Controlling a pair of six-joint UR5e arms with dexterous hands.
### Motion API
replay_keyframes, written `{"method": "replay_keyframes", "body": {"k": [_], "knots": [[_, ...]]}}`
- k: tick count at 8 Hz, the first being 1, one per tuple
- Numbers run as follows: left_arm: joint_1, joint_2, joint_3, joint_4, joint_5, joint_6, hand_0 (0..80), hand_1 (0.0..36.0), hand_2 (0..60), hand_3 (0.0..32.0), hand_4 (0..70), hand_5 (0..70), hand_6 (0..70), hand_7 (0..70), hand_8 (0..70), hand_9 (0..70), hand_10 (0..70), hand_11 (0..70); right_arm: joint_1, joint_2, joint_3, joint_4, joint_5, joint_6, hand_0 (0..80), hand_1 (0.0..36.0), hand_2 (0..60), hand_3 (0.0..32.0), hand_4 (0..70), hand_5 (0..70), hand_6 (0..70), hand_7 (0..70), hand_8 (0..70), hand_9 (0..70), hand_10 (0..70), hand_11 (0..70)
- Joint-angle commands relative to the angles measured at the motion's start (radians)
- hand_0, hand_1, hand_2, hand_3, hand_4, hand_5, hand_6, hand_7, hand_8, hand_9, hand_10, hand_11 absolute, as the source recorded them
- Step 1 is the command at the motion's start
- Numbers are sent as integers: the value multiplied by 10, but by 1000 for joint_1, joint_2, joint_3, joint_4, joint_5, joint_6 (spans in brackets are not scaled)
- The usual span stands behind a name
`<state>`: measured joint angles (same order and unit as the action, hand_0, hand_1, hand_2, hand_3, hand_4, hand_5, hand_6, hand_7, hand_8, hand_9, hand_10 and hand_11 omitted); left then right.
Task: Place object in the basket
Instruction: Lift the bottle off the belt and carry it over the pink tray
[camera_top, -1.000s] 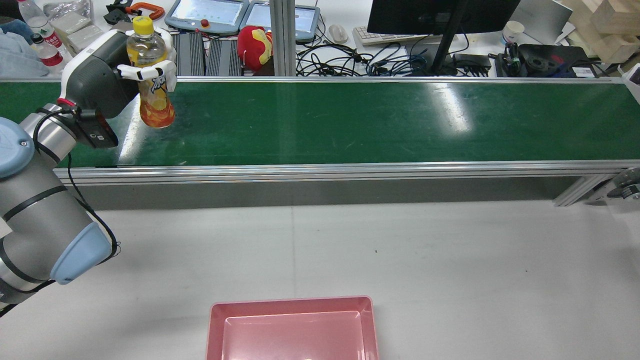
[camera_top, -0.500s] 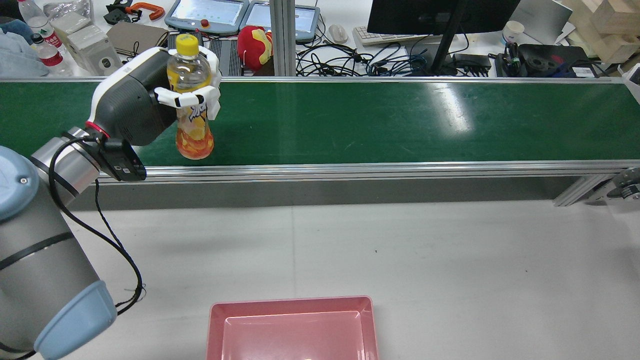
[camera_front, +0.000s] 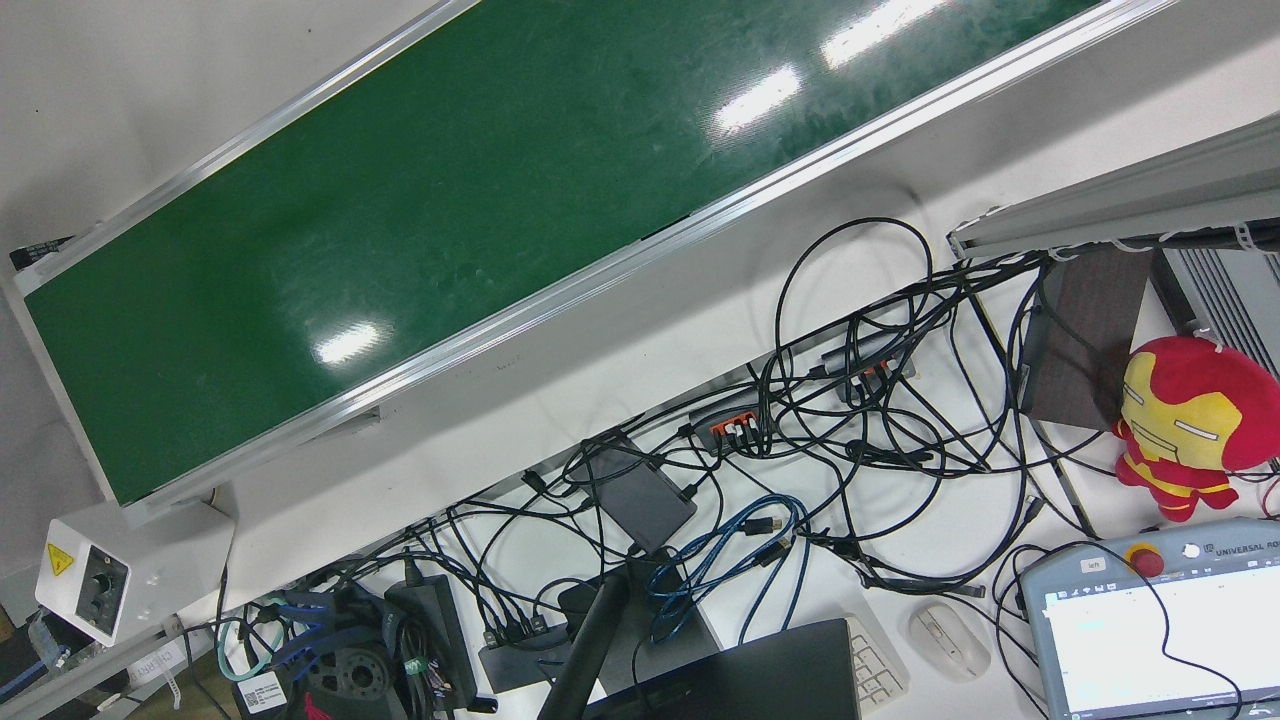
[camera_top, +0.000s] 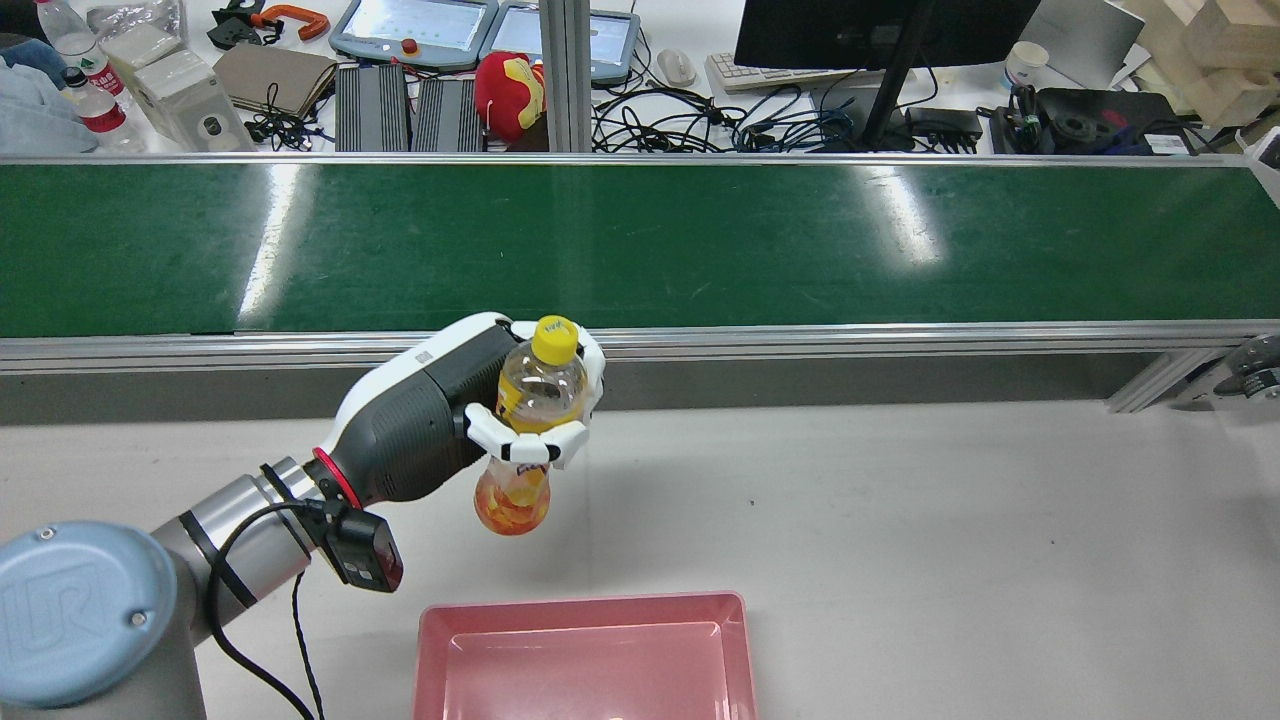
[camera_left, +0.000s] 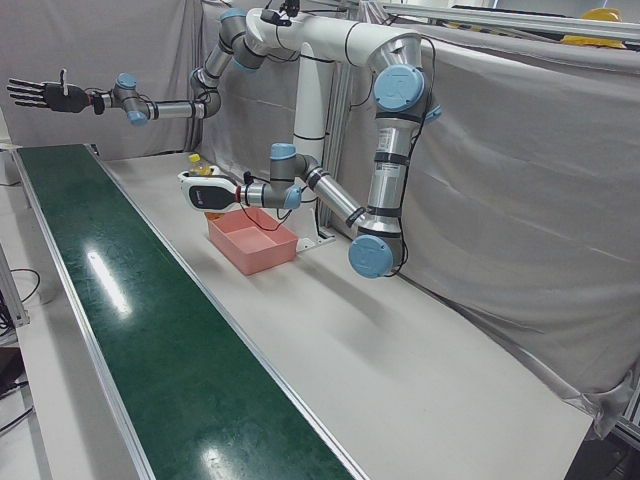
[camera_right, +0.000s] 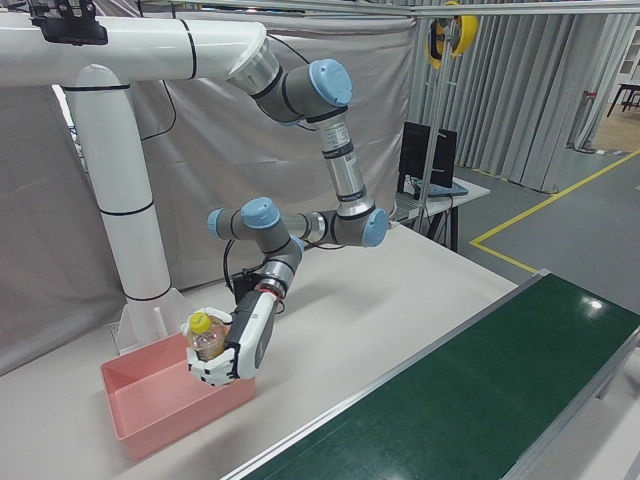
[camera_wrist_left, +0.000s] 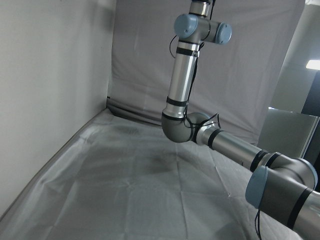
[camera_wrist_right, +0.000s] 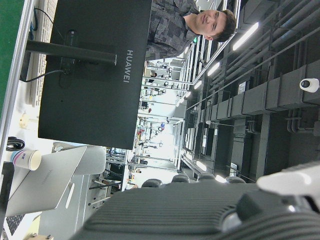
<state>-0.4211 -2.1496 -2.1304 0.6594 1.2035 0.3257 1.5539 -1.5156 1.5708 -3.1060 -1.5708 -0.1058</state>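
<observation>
In the rear view the left hand (camera_top: 455, 425) hung above the white table (camera_top: 900, 500). Its white fingers (camera_top: 515, 447) were wrapped around the middle of the bottle (camera_top: 540, 392) and pressed against it. The bottle stood nearly upright, its yellow cap toward 12 o'clock and its orange base toward 6 o'clock, clear of the tabletop.

From the centre of the pink basket (camera_top: 585, 603) the bottle sat at about 11 o'clock. Its base was near the basket's far rim, close to the far-left corner. The right-front view showed the same hand (camera_right: 240, 345) and bottle (camera_right: 205, 340) beside the basket's (camera_right: 150, 400) corner nearest the belt. Whether the base hung over that rim or just outside it, I could not tell.

At 12 o'clock from the hand, the near aluminium rail of the green conveyor belt (camera_top: 700, 240) ran just behind the bottle's cap. The belt surface carried nothing. From the hand toward 3 o'clock the table lay open as far as the conveyor's end bracket. The basket's interior was open too.

In the left-front view the right hand (camera_left: 40, 95) reached out high beyond the far end of the belt. Its fingers were spread and held nothing, and it was well apart from the basket (camera_left: 255, 240).
</observation>
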Motion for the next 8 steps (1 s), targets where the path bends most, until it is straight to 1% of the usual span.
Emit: {"method": "replay_keyframes", "body": {"k": [1, 2, 3, 4, 5, 6, 7, 8], "knots": [[178, 8, -8, 14, -5, 117, 568, 360, 600, 0, 700, 700, 700, 700, 700, 700, 536, 700, 0, 0, 0, 0, 0, 0, 0, 0, 0, 0, 0, 0, 0, 0, 0, 0, 0, 0], [211, 13, -8, 43, -5, 145, 563, 360, 600, 0, 694, 700, 700, 700, 700, 700, 502, 700, 0, 0, 0, 1, 0, 0, 0, 0, 0, 0, 0, 0, 0, 0, 0, 0, 0, 0], [231, 31, -8, 72, -5, 165, 558, 360, 600, 0, 670, 700, 700, 700, 700, 700, 471, 676, 0, 0, 0, 1, -2, 0, 0, 0, 0, 0, 0, 0, 0, 0, 0, 0, 0, 0], [234, 55, -8, 101, -2, 165, 543, 360, 600, 0, 624, 700, 640, 700, 700, 700, 450, 645, 0, 0, 0, 1, -2, 0, 0, 0, 0, 0, 0, 0, 0, 0, 0, 0, 0, 0], [232, 91, -11, 101, -1, 164, 532, 360, 600, 0, 594, 700, 582, 646, 700, 700, 426, 611, 0, 0, 0, 1, 0, 0, 0, 0, 0, 0, 0, 0, 0, 0, 0, 0, 0, 0], [234, 112, -13, 101, -1, 162, 445, 360, 600, 0, 404, 700, 207, 311, 433, 560, 300, 444, 0, 0, 0, 0, 0, 0, 0, 0, 0, 0, 0, 0, 0, 0, 0, 0, 0, 0], [232, 115, -20, 127, 1, 162, 448, 349, 600, 0, 257, 571, 76, 168, 272, 364, 217, 333, 0, 0, 0, 1, 0, 0, 0, 0, 0, 0, 0, 0, 0, 0, 0, 0, 0, 0], [237, 125, -20, 138, -1, 162, 524, 262, 508, 0, 154, 535, 18, 64, 212, 272, 167, 264, 0, 0, 0, 0, -2, 0, 0, 0, 0, 0, 0, 0, 0, 0, 0, 0, 0, 0]]}}
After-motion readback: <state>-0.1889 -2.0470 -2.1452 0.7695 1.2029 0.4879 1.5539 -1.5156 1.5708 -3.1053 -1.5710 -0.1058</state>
